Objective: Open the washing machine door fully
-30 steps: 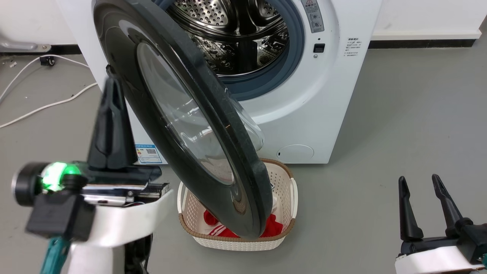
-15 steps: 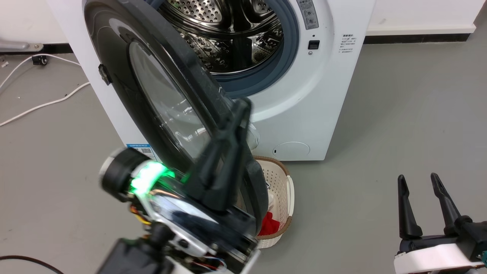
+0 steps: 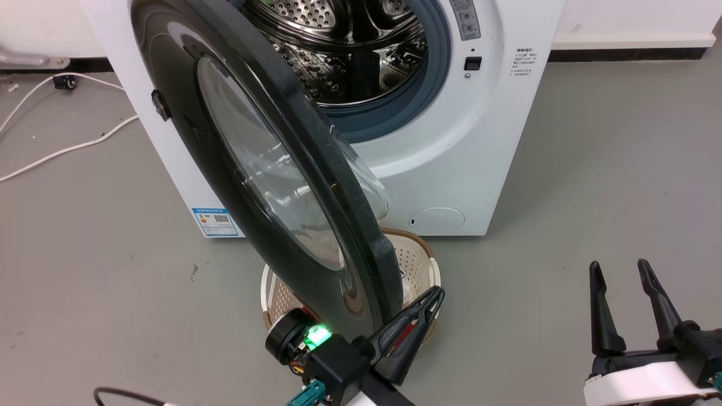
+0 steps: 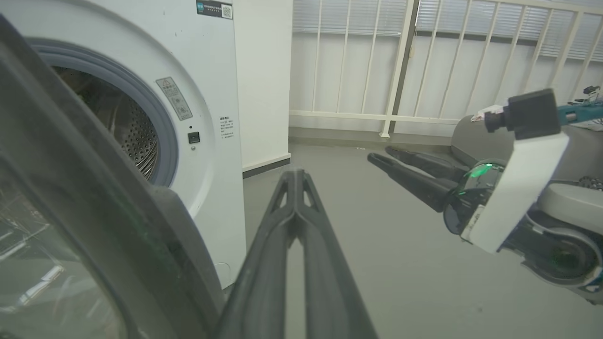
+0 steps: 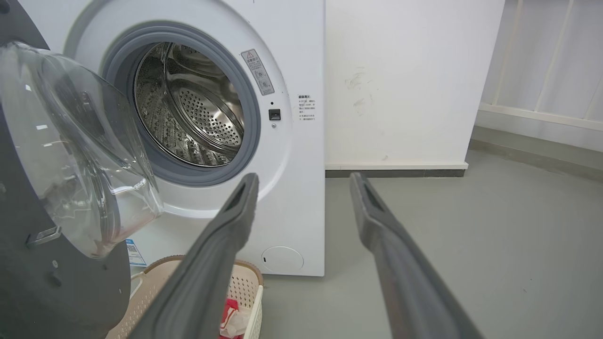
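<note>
The washing machine door (image 3: 186,129), a glossy black disc with a clear glass bowl, stands swung out partway from the white washing machine (image 3: 451,169), leaving the steel drum (image 3: 350,51) exposed. My left gripper (image 3: 435,293) is low, just right of the door's lower free edge, shut with nothing between its fingers. I cannot tell whether it touches the rim. The left wrist view shows the shut left gripper (image 4: 294,175) beside the door (image 4: 94,197). My right gripper (image 3: 619,266) rests open at the lower right, apart from the machine. The right wrist view shows the right gripper (image 5: 304,181) open, with the door (image 5: 61,292) at its left.
A cream laundry basket (image 3: 420,256) with red cloth sits on the floor under the door's lower edge. White cables (image 3: 67,149) lie on the grey floor left of the machine. A white railing (image 4: 424,61) stands to the right, past open floor (image 3: 592,169).
My left arm has swept from the door's left side, across its front, down to its lower right edge. The door's angle looks unchanged, the right gripper has stayed put, and the head camera shifted slightly.
</note>
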`<state>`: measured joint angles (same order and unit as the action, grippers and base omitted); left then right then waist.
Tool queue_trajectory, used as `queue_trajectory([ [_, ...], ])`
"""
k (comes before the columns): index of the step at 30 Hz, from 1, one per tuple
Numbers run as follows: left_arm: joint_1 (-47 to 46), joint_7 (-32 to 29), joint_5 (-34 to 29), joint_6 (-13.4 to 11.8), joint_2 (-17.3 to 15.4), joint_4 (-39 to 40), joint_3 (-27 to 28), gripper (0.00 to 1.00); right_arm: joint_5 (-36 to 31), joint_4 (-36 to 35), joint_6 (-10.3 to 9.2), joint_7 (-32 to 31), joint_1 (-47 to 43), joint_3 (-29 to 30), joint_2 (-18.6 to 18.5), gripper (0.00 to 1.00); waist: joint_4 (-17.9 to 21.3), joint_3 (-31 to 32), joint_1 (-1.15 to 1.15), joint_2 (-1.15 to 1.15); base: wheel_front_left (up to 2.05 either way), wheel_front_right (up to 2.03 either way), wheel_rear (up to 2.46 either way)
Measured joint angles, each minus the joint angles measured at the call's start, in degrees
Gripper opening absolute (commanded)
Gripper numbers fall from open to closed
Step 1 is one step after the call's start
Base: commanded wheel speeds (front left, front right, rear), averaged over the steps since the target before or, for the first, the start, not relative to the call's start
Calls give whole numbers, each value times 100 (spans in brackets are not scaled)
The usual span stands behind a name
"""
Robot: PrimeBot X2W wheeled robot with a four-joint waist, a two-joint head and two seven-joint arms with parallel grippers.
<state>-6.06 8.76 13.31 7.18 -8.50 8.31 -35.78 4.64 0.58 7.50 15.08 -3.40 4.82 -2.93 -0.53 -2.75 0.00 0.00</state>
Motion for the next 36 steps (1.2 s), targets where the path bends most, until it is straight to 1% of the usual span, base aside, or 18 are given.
queue_trajectory([
  [4,-107,-127,55,-29,81,-488,10,0,46,43,0,0,23,-55,0,100,24,-24,0,0,0,0,0],
  [10,-511,26,70,-123,323,-1145,21,0,105,119,0,0,82,-121,0,100,133,-63,0,0,0,0,0],
  [17,-845,267,215,-350,477,-1827,73,0,187,183,0,0,100,-188,1,100,264,-77,0,0,0,0,0],
  [24,-984,463,223,-625,558,-2160,103,0,268,215,0,0,103,-188,0,100,260,-115,0,0,0,0,0],
  [31,-1048,563,260,-681,601,-2342,75,0,339,264,0,0,109,-233,0,100,196,-81,0,0,0,0,0],
  [36,-832,604,234,-826,516,-2180,122,0,382,312,0,0,103,-278,1,100,194,1,0,0,0,0,0],
])
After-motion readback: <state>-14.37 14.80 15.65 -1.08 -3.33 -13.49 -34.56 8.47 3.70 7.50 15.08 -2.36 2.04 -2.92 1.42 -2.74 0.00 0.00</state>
